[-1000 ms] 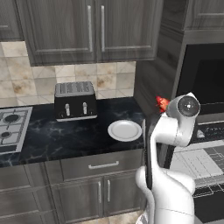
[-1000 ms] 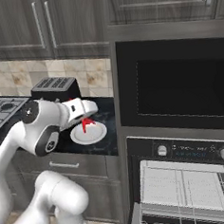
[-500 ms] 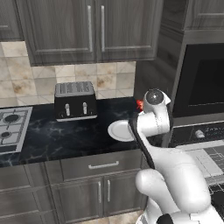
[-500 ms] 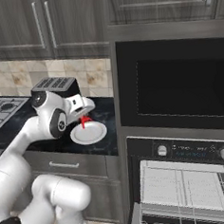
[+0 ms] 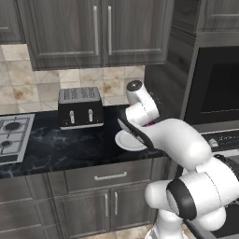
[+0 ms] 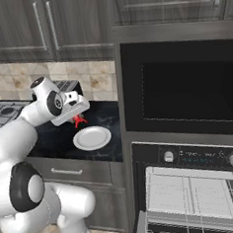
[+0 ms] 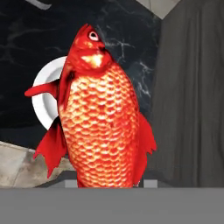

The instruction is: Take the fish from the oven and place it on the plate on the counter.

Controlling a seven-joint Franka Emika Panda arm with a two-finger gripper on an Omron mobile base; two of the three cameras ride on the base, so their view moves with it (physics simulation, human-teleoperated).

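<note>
Over the black counter (image 6: 51, 138) we see the end effector (image 6: 79, 120) w/ the fish (image 6: 79, 122) pinched between its tips, so it's closed around the fish. From the right base view the fish hangs red just above the back-left edge of the plate (image 6: 92, 138), not touching it. From the left base view our arm covers most of this; a sliver of red fish (image 5: 152, 123) peeks out beside the forearm, and the plate (image 5: 125, 141) shows partly under the arm near the counter's (image 5: 51, 147) front edge.

Hand view: fish (image 7: 103, 122) is up close, head pointing away from the camera, scales and fins clear, tail end down at the end effector. Behind it we see the plate (image 7: 43, 100) on the counter (image 7: 26, 48), w/ a grey wood side panel (image 7: 192, 96) to one side.

Toaster (image 5: 80, 107) sits at the back of the counter, well apart from the plate; the gas hob (image 5: 11, 135) is at the counter's left end. Oven (image 6: 188, 182) is right of the counter, door down, pale rack tray (image 6: 191, 191) pulled out. Black glass-fronted unit (image 6: 183, 87) sits above the oven.
</note>
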